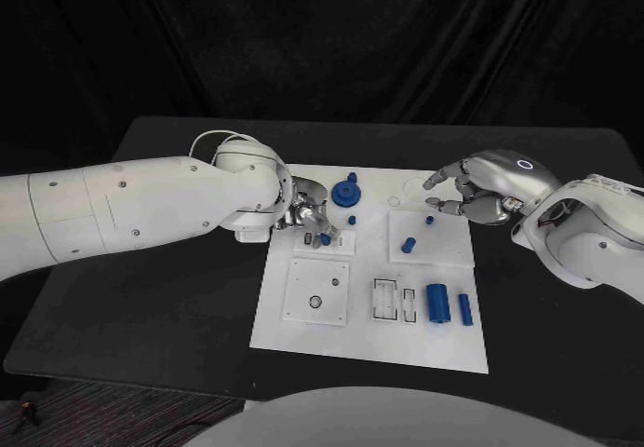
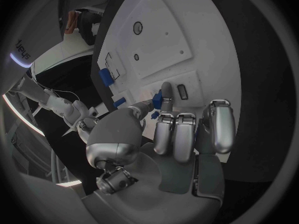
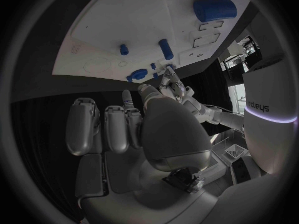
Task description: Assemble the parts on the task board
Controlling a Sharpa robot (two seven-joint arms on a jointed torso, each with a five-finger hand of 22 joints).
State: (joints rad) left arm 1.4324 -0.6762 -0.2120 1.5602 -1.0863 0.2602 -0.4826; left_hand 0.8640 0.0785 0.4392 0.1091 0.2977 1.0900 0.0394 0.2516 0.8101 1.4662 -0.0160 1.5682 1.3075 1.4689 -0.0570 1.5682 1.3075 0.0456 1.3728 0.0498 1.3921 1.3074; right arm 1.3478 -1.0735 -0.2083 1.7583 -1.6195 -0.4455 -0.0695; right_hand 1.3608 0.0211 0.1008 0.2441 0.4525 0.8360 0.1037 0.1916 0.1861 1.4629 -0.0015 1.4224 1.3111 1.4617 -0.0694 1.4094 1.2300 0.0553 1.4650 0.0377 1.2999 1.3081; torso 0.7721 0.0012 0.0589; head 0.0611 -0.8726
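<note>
Black table [image 1: 161, 307] under the white task board [image 1: 376, 349]; left hand [image 1: 306, 216] pinches a small blue part [image 1: 325, 239] upper-centre, right hand [image 1: 473, 196] hovers upper right, fingers curled, holding nothing.

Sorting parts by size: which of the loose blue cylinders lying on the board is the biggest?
The thick blue cylinder near the board's front right, lying beside the slimmer blue rod. It is clearly fatter than the small pieces farther back, such as the short peg.
</note>
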